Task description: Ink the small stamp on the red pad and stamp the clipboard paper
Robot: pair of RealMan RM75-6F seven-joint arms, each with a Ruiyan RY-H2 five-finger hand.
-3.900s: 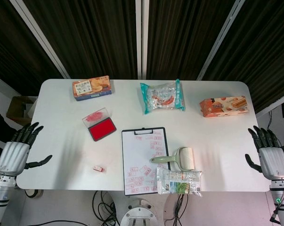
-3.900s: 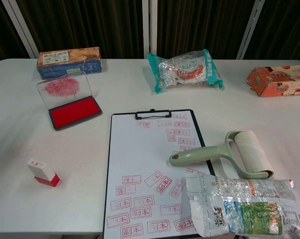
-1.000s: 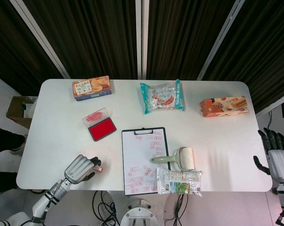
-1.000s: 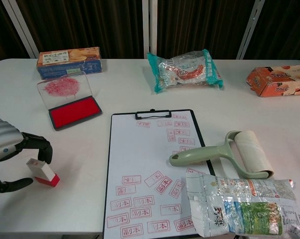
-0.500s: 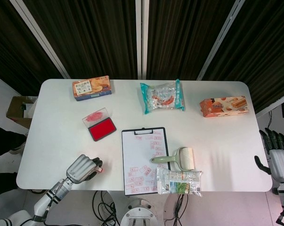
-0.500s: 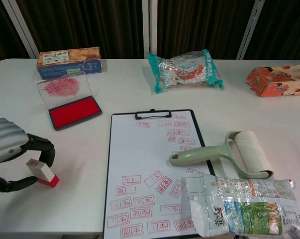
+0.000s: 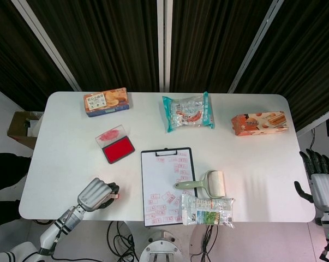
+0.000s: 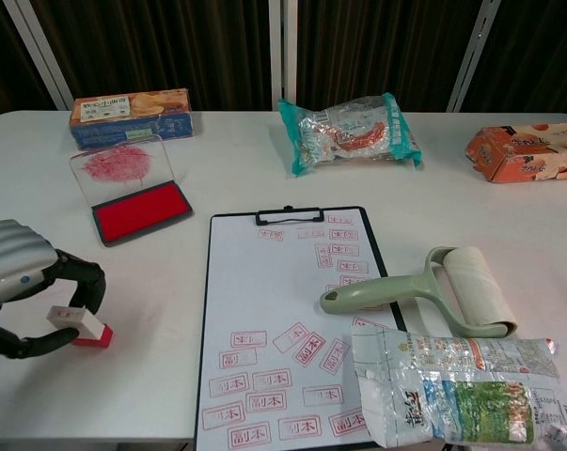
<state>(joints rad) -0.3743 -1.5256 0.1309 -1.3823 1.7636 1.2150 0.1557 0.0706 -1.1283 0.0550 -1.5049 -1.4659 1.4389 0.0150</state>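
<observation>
At the far left, near the front edge of the tabletop (image 8: pixel 170 395), the left hand (image 8: pixel 20 282) has its fingers (image 8: pixel 81 282) curled around the small stamp (image 8: pixel 76 324). In the chest view a finger lies against the white top of the stamp and the thumb reaches in from below, so the stamp looks pinched between them. Its red base appears to sit on the tabletop, tilted, so I judge the grasp made but the lift not yet begun.

Further back and a little to the right lies the red ink pad (image 8: pixel 140 212), its clear lid (image 8: pixel 118 164) standing open behind it and smeared with red. A flat biscuit box (image 8: pixel 131 106) sits behind that, near the far edge.

Toward the middle is the clipboard (image 8: pixel 288 319). Its paper (image 8: pixel 264 282) already carries many red marks, mostly along the right side and the bottom, with bare space in the upper left. Nothing shows that this stamp has been inked or pressed yet, so both steps remain: carry it to the pad, press, then press on the paper.

A green-handled lint roller (image 8: pixel 433 287) rests across the clipboard's right edge, and a snack packet (image 8: pixel 452 385) overlaps its lower right corner. A teal snack bag (image 8: pixel 349 132) and an orange box (image 8: pixel 523 150) lie along the far side.

At the far right, off the tabletop, the right hand (image 7: pixel 319 177) holds nothing, its fingers straight and apart.
</observation>
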